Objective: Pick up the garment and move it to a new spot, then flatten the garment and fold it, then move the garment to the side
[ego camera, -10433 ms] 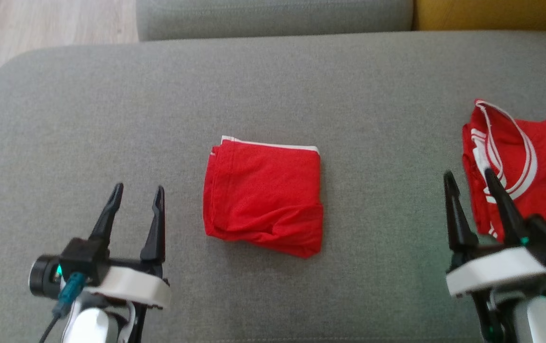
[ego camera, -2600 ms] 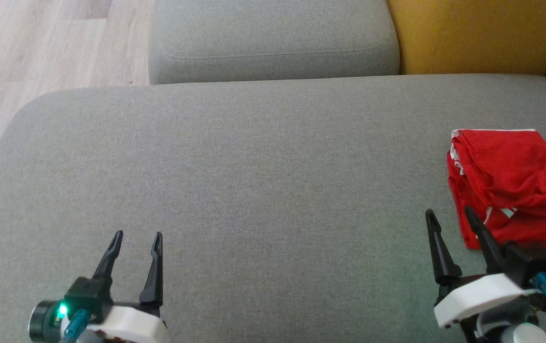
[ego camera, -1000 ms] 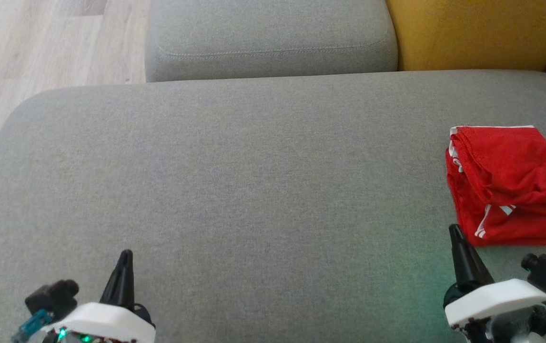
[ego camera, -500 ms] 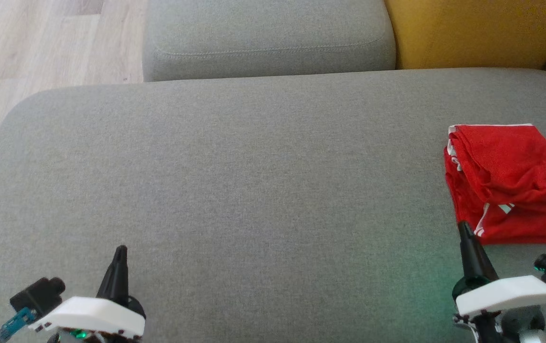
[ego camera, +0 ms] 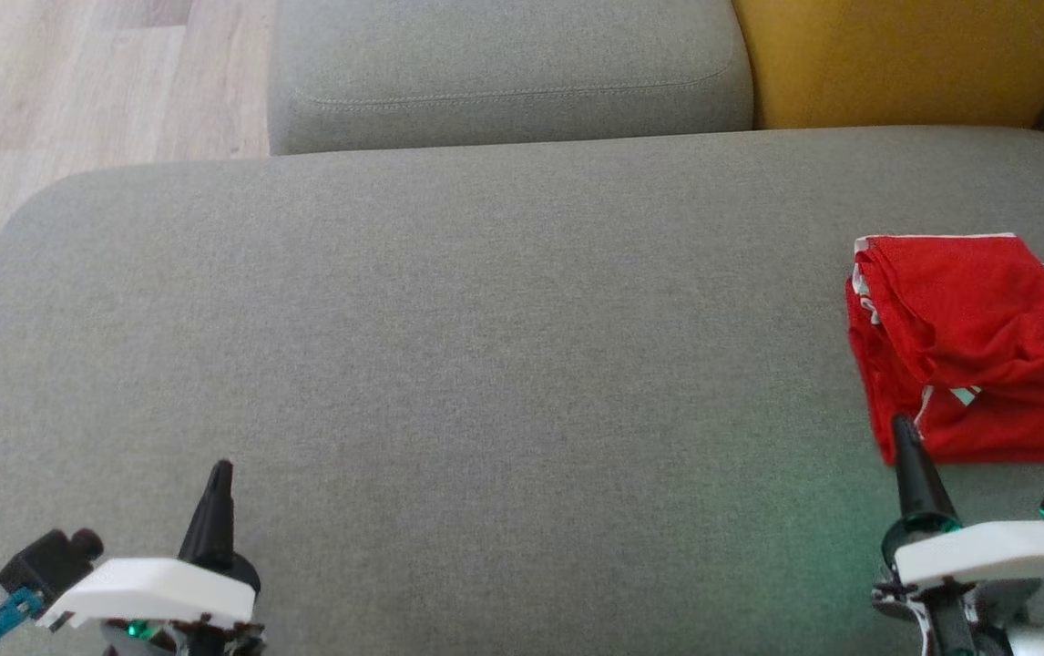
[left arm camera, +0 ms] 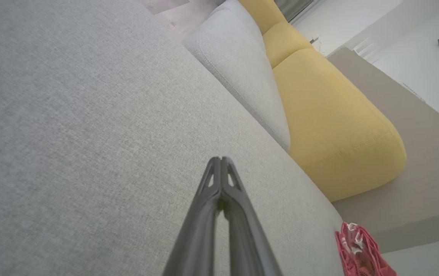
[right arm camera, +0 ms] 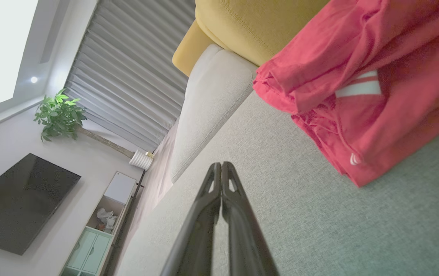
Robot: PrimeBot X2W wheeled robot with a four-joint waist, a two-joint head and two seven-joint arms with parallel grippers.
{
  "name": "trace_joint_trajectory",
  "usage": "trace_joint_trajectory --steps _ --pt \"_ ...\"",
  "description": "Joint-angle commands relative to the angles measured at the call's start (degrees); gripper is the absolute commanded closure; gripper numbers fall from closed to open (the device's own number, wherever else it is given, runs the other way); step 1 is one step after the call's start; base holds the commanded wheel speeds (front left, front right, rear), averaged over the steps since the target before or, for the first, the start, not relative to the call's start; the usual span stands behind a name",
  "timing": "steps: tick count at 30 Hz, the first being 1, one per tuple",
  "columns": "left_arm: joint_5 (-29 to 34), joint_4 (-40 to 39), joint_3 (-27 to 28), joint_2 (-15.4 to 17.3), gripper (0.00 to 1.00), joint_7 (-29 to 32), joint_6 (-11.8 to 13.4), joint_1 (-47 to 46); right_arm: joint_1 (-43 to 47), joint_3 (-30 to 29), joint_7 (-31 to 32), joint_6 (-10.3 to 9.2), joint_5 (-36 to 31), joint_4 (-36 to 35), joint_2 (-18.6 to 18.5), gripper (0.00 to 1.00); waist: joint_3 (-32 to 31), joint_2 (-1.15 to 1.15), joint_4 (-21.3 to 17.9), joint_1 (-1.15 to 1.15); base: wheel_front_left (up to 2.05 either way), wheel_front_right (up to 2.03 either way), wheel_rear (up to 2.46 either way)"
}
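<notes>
The folded red garment (ego camera: 968, 337) with white trim lies at the right side of the grey sofa seat (ego camera: 486, 364), on top of another red piece with white stripes. It also shows in the right wrist view as the red garment (right arm camera: 361, 96) and small in the left wrist view as the red garment (left arm camera: 359, 255). My left gripper (ego camera: 217, 483) is low at the lower left, shut and empty, fingertips together (left arm camera: 220, 161). My right gripper (ego camera: 905, 437) is shut and empty, its tip just in front of the garment's near edge (right arm camera: 221, 166).
A grey back cushion (ego camera: 504, 73) and a yellow cushion (ego camera: 914, 59) stand behind the seat. Wooden floor (ego camera: 76, 82) lies beyond the seat's left edge. A television (right arm camera: 16, 203), a plant (right arm camera: 60, 119) and a low cabinet (right arm camera: 97, 226) stand across the room.
Since ten seconds ago the folded garment went from the seat's middle onto the red pile at the right. In the last few seconds both grippers turned edge-on, shut, and the camera shifted slightly.
</notes>
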Motion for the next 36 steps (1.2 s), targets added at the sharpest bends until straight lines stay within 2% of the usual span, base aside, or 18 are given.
trace_joint_trajectory --steps 1,36 --pt "-1.59 -1.61 1.64 0.1 1.0 0.3 -0.69 -3.79 -3.52 0.22 0.12 0.26 1.79 -1.58 -1.23 1.0 0.01 0.0 -0.03 0.0 0.0 0.0 0.0" --pt "-24.38 0.27 6.8 -1.5 1.0 5.57 -3.83 -7.52 -7.07 -2.06 1.0 0.37 24.67 2.02 -1.32 1.0 0.45 0.0 -0.8 0.0 0.0 0.0 0.0"
